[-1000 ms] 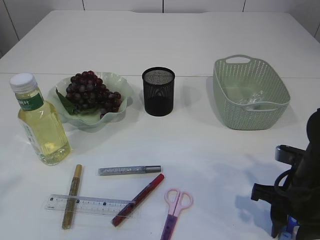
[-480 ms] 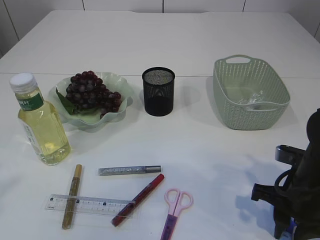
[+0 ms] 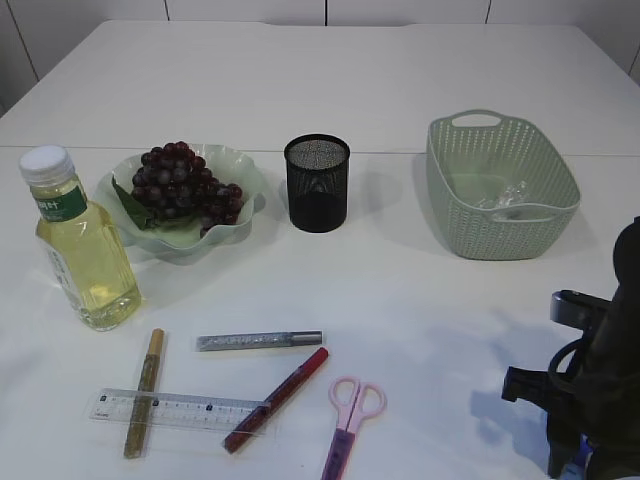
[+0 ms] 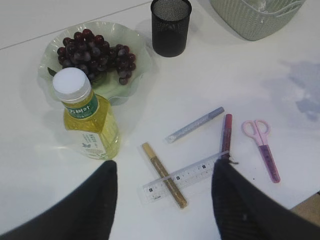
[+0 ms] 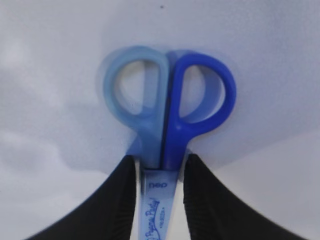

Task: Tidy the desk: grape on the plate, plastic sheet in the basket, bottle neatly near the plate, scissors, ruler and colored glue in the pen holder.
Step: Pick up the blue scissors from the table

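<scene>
**Blue scissors between the right tool's fingers; containers partly filled**

The right tool (image 5: pixel 159 175) has its 2 dark fingers (image 5: pixel 117 200) set on either side of a pair of blue scissors (image 5: pixel 170 115), just below the handle loops — the fingers stand slightly clear of the blades, not clamped on them, above the white table (image 3: pixel 400 300). In the exterior view this arm sits at the lower right corner, with only a sliver of blue showing beneath it.

The black mesh pen holder (image 3: pixel 317 183) stands upright at mid-table; its inside cannot be made out. To its left, the pale green wavy plate (image 3: pixel 235 175) carries a bunch of dark grapes (image 3: pixel 183 185) with a green leaf. To its right, well apart, the green woven basket (image 3: pixel 500 225) holds the crumpled clear plastic sheet (image 3: pixel 505 196).

The bottle (image 3: pixel 83 245) of yellow liquid, white-capped, stands upright just beside the plate's left front edge.

On the near table lie a clear ruler (image 3: pixel 180 408), a gold glue pen (image 3: pixel 144 392) lying across it, a red glue pen (image 3: pixel 277 398) touching its right end, a silver glue pen (image 3: pixel 259 340) just above, and pink scissors (image 3: pixel 350 415) to the right.

The left tool (image 4: pixel 162 200) hangs above these items, fingers apart, holding nothing.
</scene>
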